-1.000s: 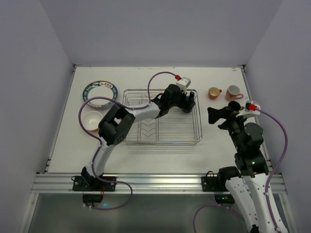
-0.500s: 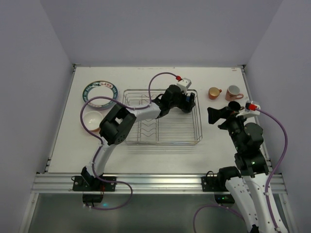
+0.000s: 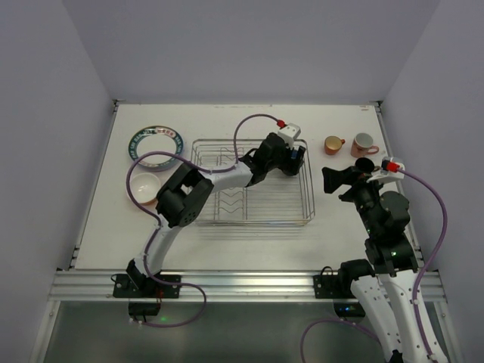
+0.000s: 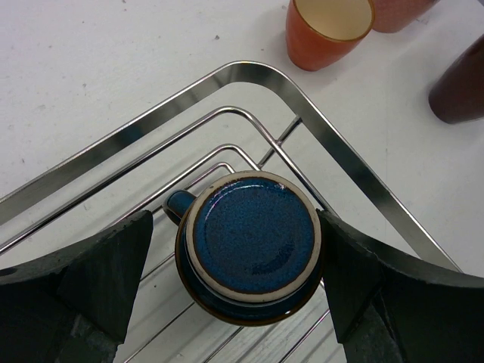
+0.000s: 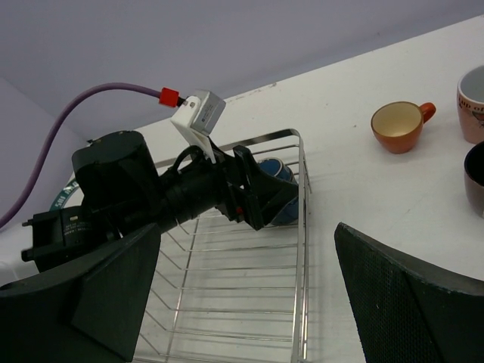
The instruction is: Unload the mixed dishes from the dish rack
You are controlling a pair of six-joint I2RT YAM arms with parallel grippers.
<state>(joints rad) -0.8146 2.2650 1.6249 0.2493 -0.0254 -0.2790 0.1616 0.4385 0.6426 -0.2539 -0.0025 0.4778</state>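
A blue mug (image 4: 249,240) stands upside down in the far right corner of the silver wire dish rack (image 3: 253,203), handle to the left. My left gripper (image 4: 237,246) is open and straddles the mug. The right finger is at its rim and the left finger stands a little off. In the top view the left gripper (image 3: 292,160) covers most of the mug. My right gripper (image 3: 333,181) is open and empty over the table, right of the rack. The rack (image 5: 302,265) otherwise shows only bare wires.
An orange mug (image 3: 333,144), a pink mug (image 3: 364,143) and a dark maroon mug (image 3: 365,164) stand right of the rack. A dark-rimmed white plate (image 3: 156,141) and an orange bowl (image 3: 143,188) lie left of it.
My left gripper has barely moved in the rack's far right corner around the blue mug. The right arm has not moved.
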